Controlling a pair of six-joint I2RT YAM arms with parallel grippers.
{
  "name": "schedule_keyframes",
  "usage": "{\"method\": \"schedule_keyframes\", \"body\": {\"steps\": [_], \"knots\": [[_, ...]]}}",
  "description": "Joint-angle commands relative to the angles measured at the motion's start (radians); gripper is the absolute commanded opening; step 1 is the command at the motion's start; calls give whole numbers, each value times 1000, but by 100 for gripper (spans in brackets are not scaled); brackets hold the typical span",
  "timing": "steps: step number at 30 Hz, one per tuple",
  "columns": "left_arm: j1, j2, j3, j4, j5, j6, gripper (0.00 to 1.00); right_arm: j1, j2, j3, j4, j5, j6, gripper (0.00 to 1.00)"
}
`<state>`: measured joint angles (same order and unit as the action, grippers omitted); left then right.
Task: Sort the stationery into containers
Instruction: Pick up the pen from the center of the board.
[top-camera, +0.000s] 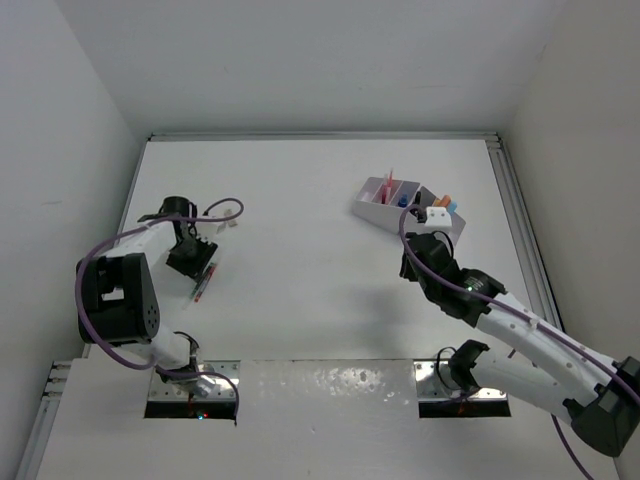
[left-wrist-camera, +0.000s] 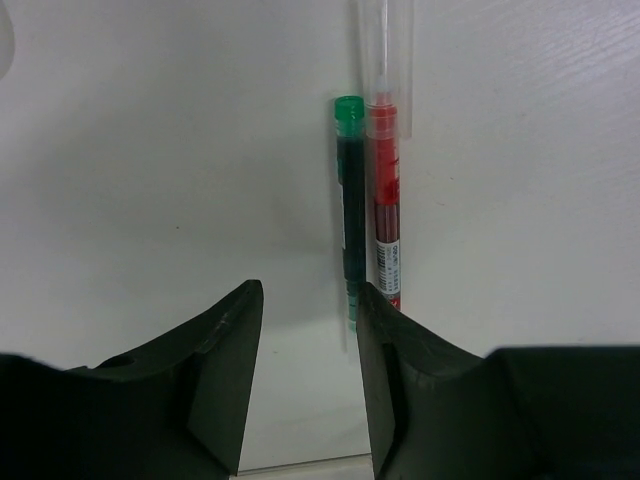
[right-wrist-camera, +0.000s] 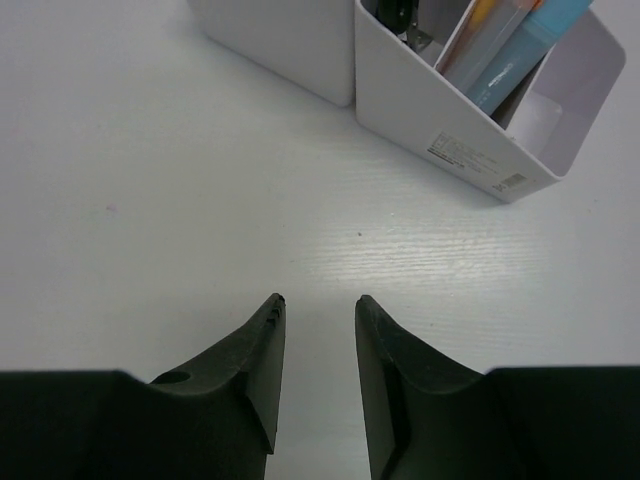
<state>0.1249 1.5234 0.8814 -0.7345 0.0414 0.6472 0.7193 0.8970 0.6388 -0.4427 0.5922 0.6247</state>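
We find the left hand (left-wrist-camera: 307, 290) low over the white worktop (left-wrist-camera: 150, 150); its two dark fingers stand parted with nothing between them, so it grips nothing. Just beyond the fingertips lie a dark green marker with a green cap (left-wrist-camera: 350, 200) and a red pen with a clear cap (left-wrist-camera: 385, 190); they rest side by side, lengthwise against each other, flat on the worktop; the near end of the marker sits just beside the finger on the right of the wrist view.

The right hand (right-wrist-camera: 320, 300) is also parted and empty, above the worktop. The white desk organiser of joined slanted box compartments (right-wrist-camera: 450, 110) stands ahead of it, apart from the fingers; a light blue marker (right-wrist-camera: 510, 60) and an orange marker (right-wrist-camera: 480, 20) lean inside its nearest compartment.

In the top view we see the organiser at the far right of the worktop, with thin pink pens (top-camera: 388, 180) upright in a farther compartment; the green marker and red pen lie at the left, well apart from it.
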Motion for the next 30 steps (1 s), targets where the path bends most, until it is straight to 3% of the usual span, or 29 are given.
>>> {"method": "schedule_keyframes", "body": {"steps": [1,14,22,26,30], "knots": [[-7,-11,-25,49,-9,15,40,6,-35,-10,1,44,21,34],[-41,29,-99,150,-37,-23,37,8,-52,1,-22,69,9,34],[2,67,-124,210,-78,-11,21,8,-70,-8,-36,84,15,34],[22,104,-92,195,-48,-20,1,8,-67,-4,-36,84,15,34],[48,75,-18,158,-11,-35,0,8,-66,-2,-39,86,15,34]]}}
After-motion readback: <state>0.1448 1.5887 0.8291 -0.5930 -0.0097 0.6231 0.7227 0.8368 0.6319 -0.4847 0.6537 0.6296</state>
